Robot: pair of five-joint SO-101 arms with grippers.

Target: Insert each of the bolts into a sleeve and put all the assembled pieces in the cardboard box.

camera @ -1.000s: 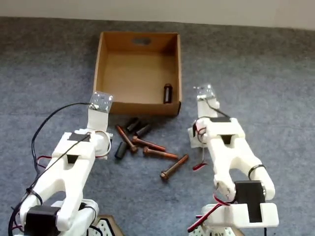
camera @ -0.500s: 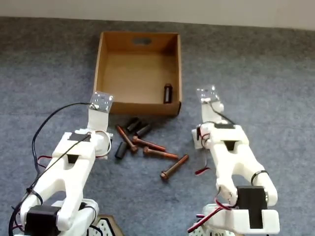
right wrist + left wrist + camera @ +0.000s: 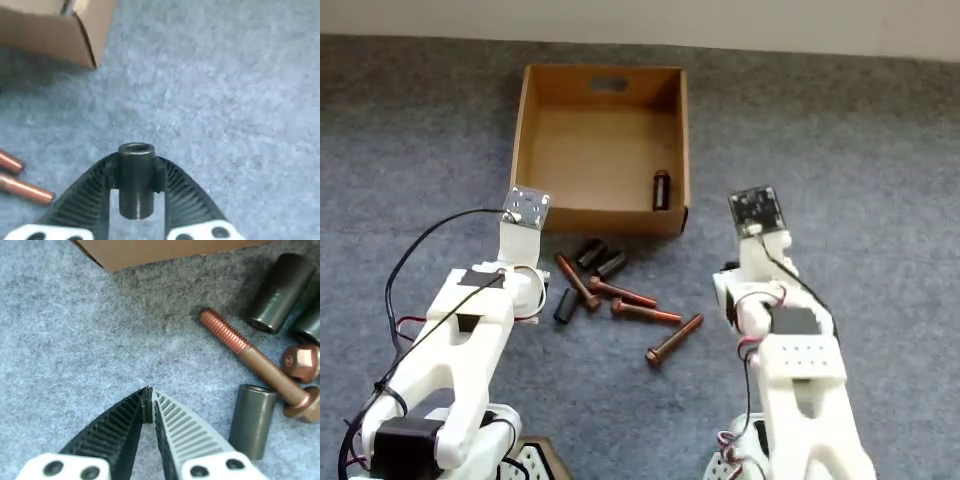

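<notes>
- One pair, the left jaws, is pressed together and empty, just in front of the cardboard box (image 3: 610, 221), toward its left corner.
- Three loose sleeves (image 3: 590, 252) and four bare bolts (image 3: 645, 312) lie on the counter (image 3: 880, 180) before the box's front wall; none is joined.
- One dark piece (image 3: 661, 189) rests inside the box against its right wall, probably the only finished assembly, though its bolt cannot be made out.
- The right jaws pinch a fourth sleeve (image 3: 135, 175) off the box's front right corner; four insertions and four drops seemingly remain.
</notes>
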